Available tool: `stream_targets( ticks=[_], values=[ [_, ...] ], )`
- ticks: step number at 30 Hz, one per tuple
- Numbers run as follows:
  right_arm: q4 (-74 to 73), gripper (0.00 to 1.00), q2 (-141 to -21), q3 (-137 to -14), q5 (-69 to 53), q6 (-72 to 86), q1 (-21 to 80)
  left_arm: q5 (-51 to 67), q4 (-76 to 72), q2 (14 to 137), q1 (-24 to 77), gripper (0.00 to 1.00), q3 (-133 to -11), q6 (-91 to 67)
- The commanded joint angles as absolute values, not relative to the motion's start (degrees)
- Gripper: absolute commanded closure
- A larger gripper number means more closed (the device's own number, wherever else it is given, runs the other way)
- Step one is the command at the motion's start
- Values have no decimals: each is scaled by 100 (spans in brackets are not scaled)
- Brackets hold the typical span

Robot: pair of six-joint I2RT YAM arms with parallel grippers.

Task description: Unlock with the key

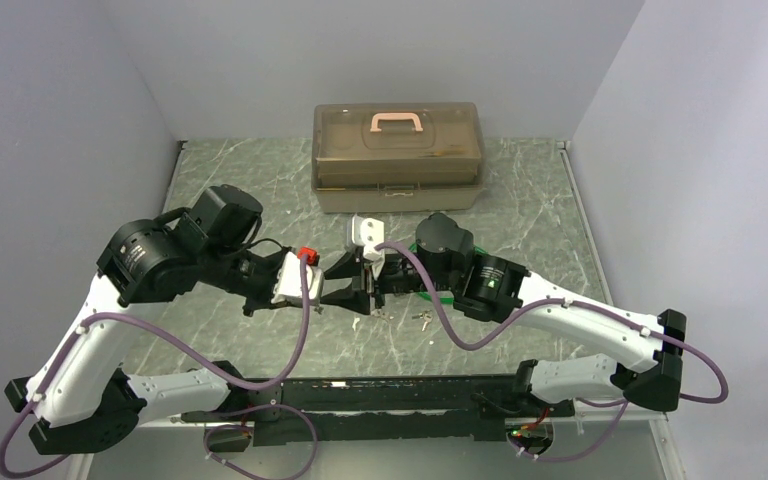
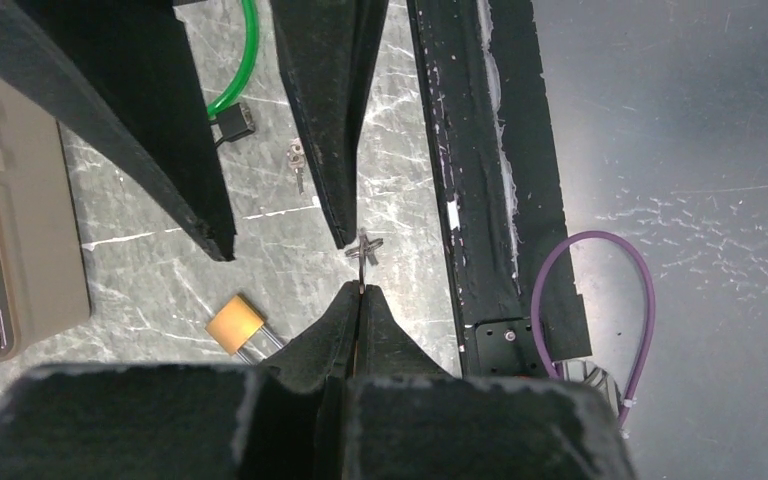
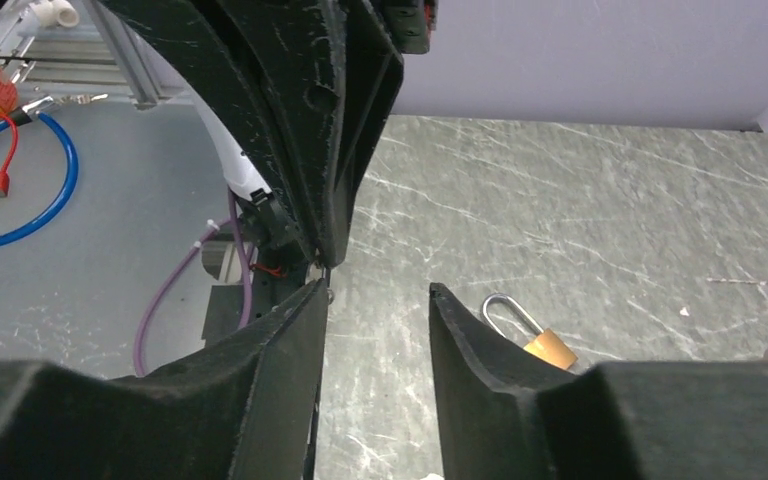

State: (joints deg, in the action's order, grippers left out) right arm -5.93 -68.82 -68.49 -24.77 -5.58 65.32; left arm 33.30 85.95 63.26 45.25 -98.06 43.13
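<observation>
My left gripper (image 2: 361, 288) is shut on a small silver key (image 2: 363, 250), whose end sticks out past the fingertips above the table. A brass padlock (image 2: 235, 325) with a silver shackle lies on the marble table just left of it; it also shows in the right wrist view (image 3: 550, 348). My right gripper (image 3: 378, 288) is open and empty, facing the left gripper tip to tip. Its left fingertip (image 3: 315, 295) nearly touches the left gripper's tip and the key. In the top view both grippers (image 1: 358, 285) meet at the table's middle and hide the padlock.
A brown toolbox (image 1: 397, 155) with a pink handle stands at the back. A green cable lock (image 2: 245, 60) and a spare key (image 2: 295, 160) lie right of the grippers, with loose keys (image 1: 420, 318) nearby. A black rail (image 1: 390, 395) runs along the near edge.
</observation>
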Motion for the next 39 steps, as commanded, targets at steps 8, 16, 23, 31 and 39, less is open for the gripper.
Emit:
stream_targets(
  ticks=[8, 16, 23, 31, 39],
  values=[
    [-312, 69, -6870, -6913, -2440, -847, 6831, 3507, 8322, 6293, 4549, 100, -9825, 4023],
    [-289, 73, -6906, -6945, -2464, -835, 6904, 3429, 8320, 6310, 4548, 100, -9783, 3998],
    [-297, 67, -6530, -6857, -2014, -984, 6899, 3385, 8362, 6311, 4550, 100, -9799, 4022],
    [-389, 64, -6595, -6922, -2626, -783, 6899, 3418, 8373, 6384, 4551, 100, -9957, 4036],
    [-408, 70, -6816, -6923, -2666, -760, 6903, 3450, 8416, 6451, 4550, 100, -10105, 4033]
  ],
)
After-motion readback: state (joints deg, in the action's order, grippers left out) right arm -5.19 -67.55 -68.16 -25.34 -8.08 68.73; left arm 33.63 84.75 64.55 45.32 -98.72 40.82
